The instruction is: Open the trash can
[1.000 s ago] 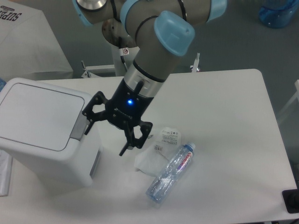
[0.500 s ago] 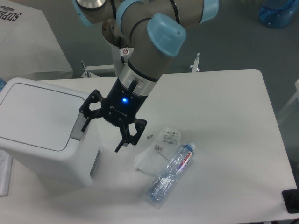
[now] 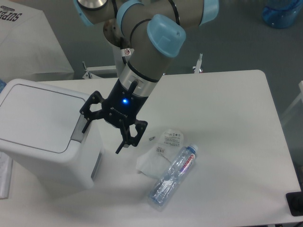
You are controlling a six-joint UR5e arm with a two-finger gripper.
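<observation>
On the left part of the white desk (image 3: pixel 227 109): the trash can (image 3: pixel 40 130), large, white and boxy, lid flat and closed, grey push-button strip along the right edge of the lid. Left side and lower left corner cut off by the picture border. Just right of that strip: the black pincer (image 3: pixel 101 138), released, jaws spread wide. One fingertip (image 3: pixel 85 126) down beside the grey strip, near or touching it, contact too hard to judge from this angle; the other fingertip (image 3: pixel 119 150) hanging above bare desk to the right of the bin. Small blue light glowing on the pincer body. Above: the arm (image 3: pixel 147 52), grey with light-blue caps, slanting down from the top, upper joints cut off by the frame and hiding part of the stand behind the desk.

Right of the pincer, apart from it: a crumpled white wrapper (image 3: pixel 158 153) with a printed label, print too small to read. Beside it, partly over it: a clear plastic bottle (image 3: pixel 171 176) lying on its side, cap toward the upper right, red lettering on the label illegible.

At the margins, only fragments: a blue jug (image 3: pixel 282 12) top right, a dark object (image 3: pixel 295 203) bottom right, a white cloth-covered surface (image 3: pixel 26 40) top left, lettering cut off.
</observation>
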